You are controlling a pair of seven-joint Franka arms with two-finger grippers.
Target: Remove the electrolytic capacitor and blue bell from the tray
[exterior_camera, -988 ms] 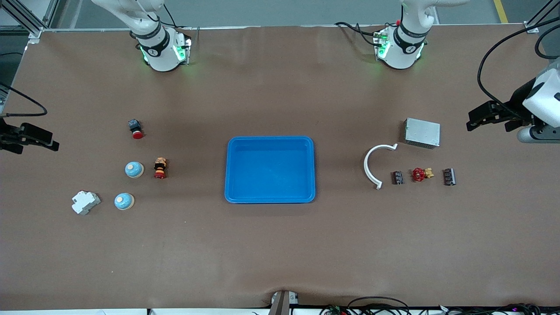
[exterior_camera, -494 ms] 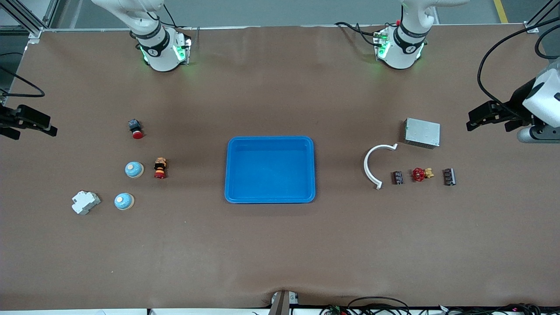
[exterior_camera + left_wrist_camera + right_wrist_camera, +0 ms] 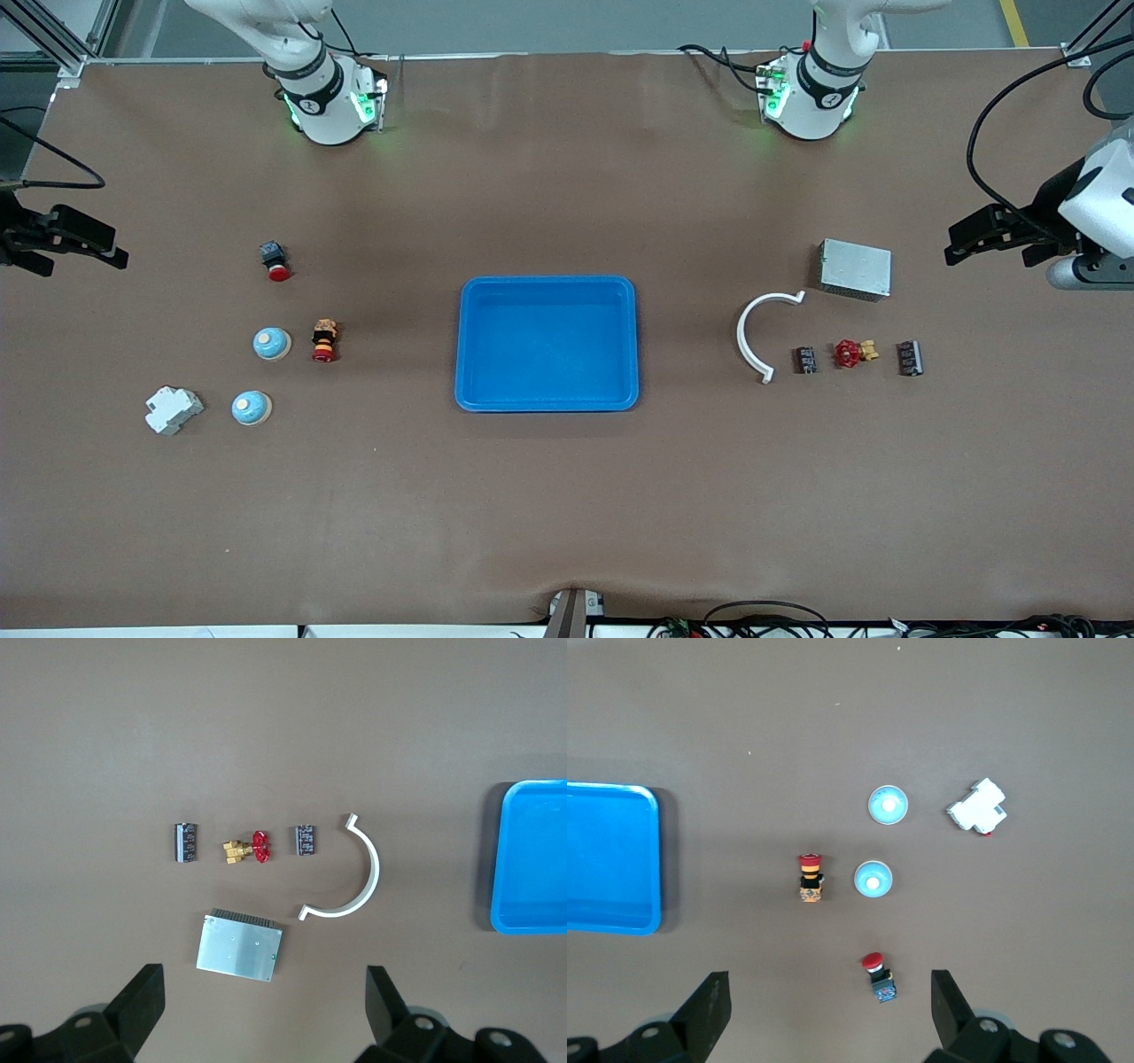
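You have the tray [image 3: 547, 399] mid-desk: bells [image 3: 271, 344] toward the right arm's end, capacitors [image 3: 805, 360] toward the left arm's end.

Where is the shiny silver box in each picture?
Front view: the silver box lies on the table toward the left arm's end, beside the white curved piece.
Left wrist view: the silver box shows low in the picture, beside the white curved piece.
Right wrist view: not in it.
Shared landmark: the blue tray, at the edge of both wrist views.
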